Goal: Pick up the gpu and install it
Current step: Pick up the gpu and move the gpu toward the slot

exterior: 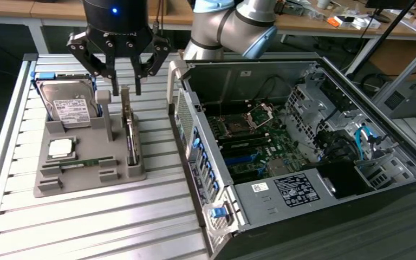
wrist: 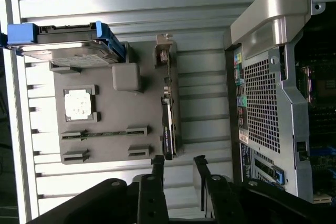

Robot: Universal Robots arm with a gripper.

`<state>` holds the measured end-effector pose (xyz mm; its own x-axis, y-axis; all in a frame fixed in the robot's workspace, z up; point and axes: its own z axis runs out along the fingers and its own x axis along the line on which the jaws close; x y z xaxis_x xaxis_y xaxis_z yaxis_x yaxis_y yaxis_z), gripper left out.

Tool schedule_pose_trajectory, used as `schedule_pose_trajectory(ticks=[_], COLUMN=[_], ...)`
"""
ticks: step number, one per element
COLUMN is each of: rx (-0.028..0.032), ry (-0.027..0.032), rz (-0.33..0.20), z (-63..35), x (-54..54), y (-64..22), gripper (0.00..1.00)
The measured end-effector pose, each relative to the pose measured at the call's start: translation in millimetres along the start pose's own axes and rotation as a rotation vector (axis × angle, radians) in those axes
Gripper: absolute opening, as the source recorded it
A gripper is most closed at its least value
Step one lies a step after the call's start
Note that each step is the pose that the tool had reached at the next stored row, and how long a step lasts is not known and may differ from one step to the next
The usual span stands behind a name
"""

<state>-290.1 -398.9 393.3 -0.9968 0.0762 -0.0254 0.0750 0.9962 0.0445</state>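
A gray tray (exterior: 78, 181) sits on the metal desk (exterior: 85, 227). The tray holds four things. A hard drive (exterior: 67, 103) with a white label leans in the back slot. A small square chip (exterior: 62, 147) lies flat in its own pocket. A thin green memory stick (exterior: 85, 162) lies in a long groove near the chip. The gpu card (exterior: 130, 135) stands on its long edge in the slot at the side of the tray nearest the computer box (exterior: 201, 146).

The computer box lies open on the desk beside the tray. Inside it are a green board (exterior: 259, 146) and many wires.

The black pincer (exterior: 126, 89) hangs above the gpu card. Its fingers (exterior: 114, 86) are spread apart, with one on each side of the card's top edge. The pincer holds nothing.
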Motion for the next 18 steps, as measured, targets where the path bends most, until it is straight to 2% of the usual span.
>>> schedule_pose_trajectory(ticks=[1,2,3,9,18], rx=[0.0,0.0,0.0,-0.0001,-0.0001], ry=[-0.0001,0.0,-0.0001,-0.0002,0.0], rz=[0.0,0.0,0.0,0.0,0.0], z=[0.0,0.0,0.0,0.7,11.0], x=[0.0,0.0,0.0,0.0,0.3], y=[0.0,0.0,0.0,0.0,-0.5], gripper=[0.42,0.42,0.48,0.48,0.48])
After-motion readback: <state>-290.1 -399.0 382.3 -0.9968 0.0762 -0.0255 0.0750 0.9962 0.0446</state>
